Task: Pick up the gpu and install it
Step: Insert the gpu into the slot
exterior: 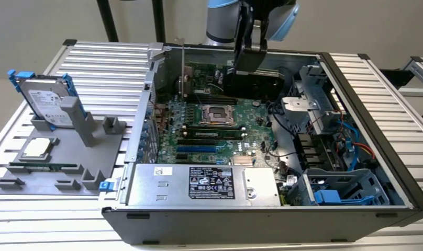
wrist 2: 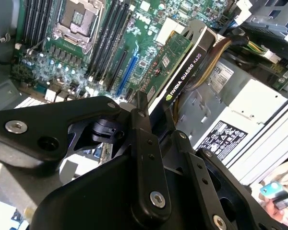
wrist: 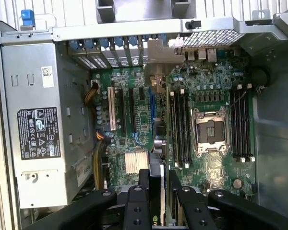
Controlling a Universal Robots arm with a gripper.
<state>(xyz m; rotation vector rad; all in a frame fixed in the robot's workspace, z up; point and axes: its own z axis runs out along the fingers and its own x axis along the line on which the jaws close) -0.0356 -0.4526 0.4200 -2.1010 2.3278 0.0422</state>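
Now the gpu point(exterior: 252, 78), a flat green circuit-board card with a black cooler block, hangs above the open dark computer case point(exterior: 253, 227).
Black jaws are clamped on the card's upper edge, holding it on edge above the card slots of the green motherboard point(exterior: 219, 130); it does not touch the board. A silver hard drive with blue rails point(exterior: 47, 99) stands in the grey fixture point(exterior: 92, 157) on the slatted table point(exterior: 92, 63), at the exterior view's left.
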